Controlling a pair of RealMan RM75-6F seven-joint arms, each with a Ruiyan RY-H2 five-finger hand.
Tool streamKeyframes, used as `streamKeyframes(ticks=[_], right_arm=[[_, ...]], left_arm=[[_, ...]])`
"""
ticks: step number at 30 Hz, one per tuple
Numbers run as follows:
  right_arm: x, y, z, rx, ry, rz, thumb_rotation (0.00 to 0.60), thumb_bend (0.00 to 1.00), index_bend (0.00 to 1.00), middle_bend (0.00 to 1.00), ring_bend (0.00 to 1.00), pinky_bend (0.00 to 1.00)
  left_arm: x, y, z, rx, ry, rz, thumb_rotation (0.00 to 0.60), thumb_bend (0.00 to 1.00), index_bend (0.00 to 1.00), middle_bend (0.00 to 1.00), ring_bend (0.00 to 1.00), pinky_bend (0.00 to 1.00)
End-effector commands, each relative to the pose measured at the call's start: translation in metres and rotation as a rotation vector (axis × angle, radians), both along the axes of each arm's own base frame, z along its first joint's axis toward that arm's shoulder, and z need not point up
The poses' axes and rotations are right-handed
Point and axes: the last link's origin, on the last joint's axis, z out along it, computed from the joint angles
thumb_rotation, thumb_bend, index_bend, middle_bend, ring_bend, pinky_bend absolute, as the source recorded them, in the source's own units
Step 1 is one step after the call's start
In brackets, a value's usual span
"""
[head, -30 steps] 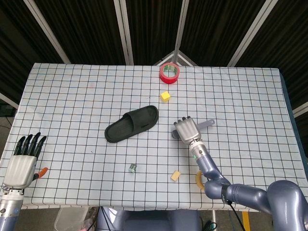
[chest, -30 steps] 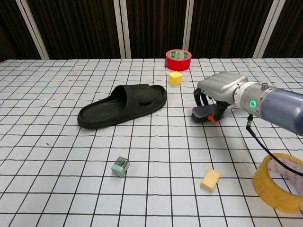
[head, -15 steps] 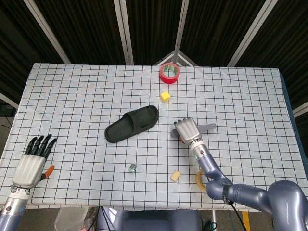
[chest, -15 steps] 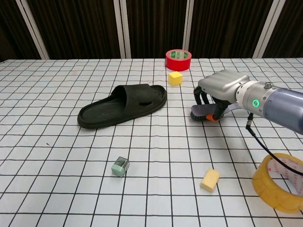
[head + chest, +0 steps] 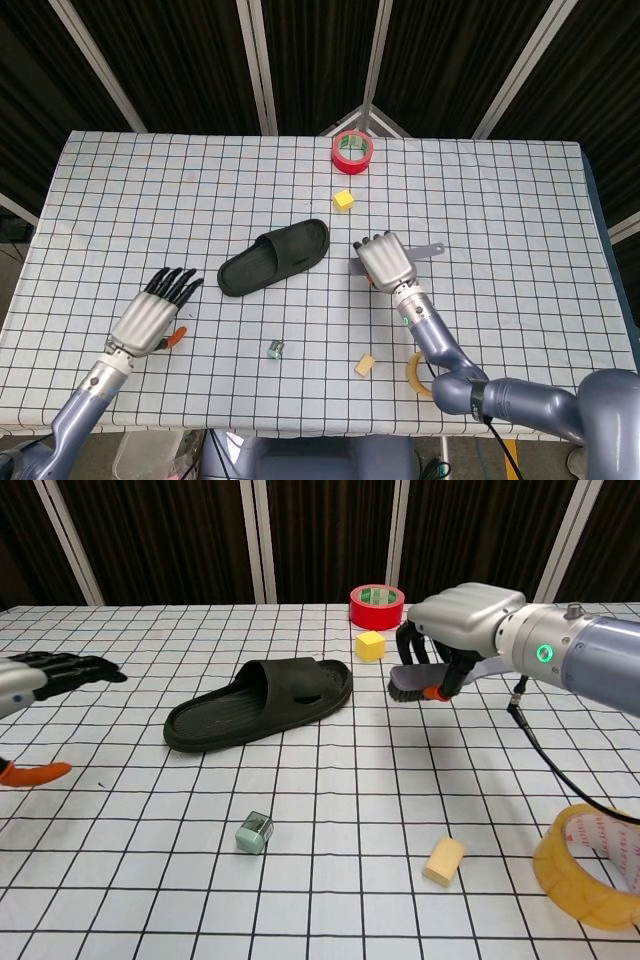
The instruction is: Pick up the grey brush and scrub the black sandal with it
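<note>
The black sandal [image 5: 275,257] [image 5: 260,705] lies on the checked table, toe end pointing to the far right. My right hand [image 5: 382,262] [image 5: 465,615] grips the grey brush [image 5: 410,683], holding it in the air just right of the sandal's toe end. Its bristle head points toward the sandal and its grey handle [image 5: 430,250] sticks out to the right. My left hand [image 5: 155,312] [image 5: 40,675] hovers left of the sandal, fingers stretched out and holding nothing.
A red tape roll [image 5: 352,150] [image 5: 377,605] and a yellow cube [image 5: 344,200] [image 5: 370,645] sit behind the sandal. In front lie a small green block [image 5: 255,833], a yellow sponge piece [image 5: 444,860] and a yellow tape ring [image 5: 590,865].
My right hand has lifted the brush off the table. My left hand has moved in from the near left table edge toward the sandal.
</note>
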Motion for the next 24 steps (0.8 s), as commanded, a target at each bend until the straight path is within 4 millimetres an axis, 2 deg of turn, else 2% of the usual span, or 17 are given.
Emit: streamKeyframes(ticks=[1,8,14,24], right_arm=[[0.012,-0.002,0.002,0.009,-0.007,0.015,0.6,0.5,0.67,0.58,0.5,0.52],[0.053,-0.005,0.0,0.035,-0.067,0.056,0.6,0.51,0.69,0.59,0.51,0.53],[0.086,-0.006,-0.016,0.072,-0.094,0.077,0.6,0.51,0.69,0.59,0.51,0.53],[0.104,-0.005,-0.029,0.106,-0.121,0.084,0.6,0.51,0.69,0.6,0.52,0.53]], left_arm=[[0.016,0.016,-0.012,-0.032,-0.015,-0.01,0.553,0.48,0.0,0.0,0.0,0.06],[0.036,0.04,-0.039,-0.098,0.008,-0.012,0.553,0.48,0.0,0.0,0.0,0.06],[0.044,0.054,-0.058,-0.158,-0.003,0.035,0.552,0.49,0.0,0.01,0.0,0.06],[0.046,0.053,-0.068,-0.199,0.031,0.04,0.554,0.55,0.0,0.01,0.0,0.06]])
